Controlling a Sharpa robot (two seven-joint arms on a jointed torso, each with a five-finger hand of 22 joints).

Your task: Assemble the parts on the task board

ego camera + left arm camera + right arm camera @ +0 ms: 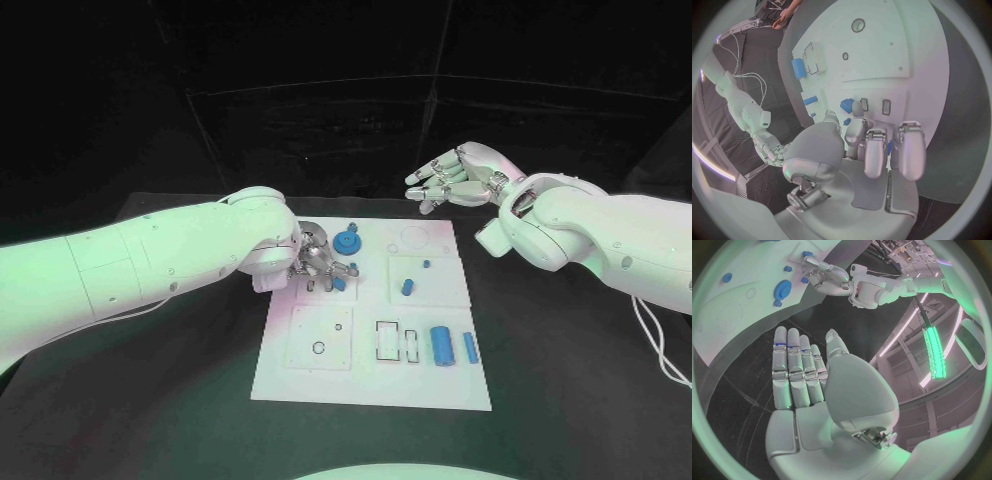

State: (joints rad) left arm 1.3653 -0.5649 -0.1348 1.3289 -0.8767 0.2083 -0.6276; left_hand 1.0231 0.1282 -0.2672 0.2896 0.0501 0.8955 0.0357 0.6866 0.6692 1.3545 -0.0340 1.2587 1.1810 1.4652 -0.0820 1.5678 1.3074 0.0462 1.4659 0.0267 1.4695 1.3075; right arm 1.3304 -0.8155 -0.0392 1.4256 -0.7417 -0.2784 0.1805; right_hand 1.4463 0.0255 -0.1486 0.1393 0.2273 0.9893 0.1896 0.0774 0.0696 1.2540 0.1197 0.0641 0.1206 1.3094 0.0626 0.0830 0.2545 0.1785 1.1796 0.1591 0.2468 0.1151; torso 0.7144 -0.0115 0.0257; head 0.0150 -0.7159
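The white task board lies in the middle of the black table. My left hand hovers above its far left part, fingers curled and holding nothing; blue shows between the fingers. A round blue part stands just beyond that hand. My right hand hangs in the air past the board's far edge, fingers stretched out and holding nothing. Two small blue parts stand near the board's middle right. Two blue cylinders lie at the near right.
Rectangular slots sit beside the cylinders, two round holes are in the near left plate, and a round recess marks the far right corner. Bare black table surrounds the board.
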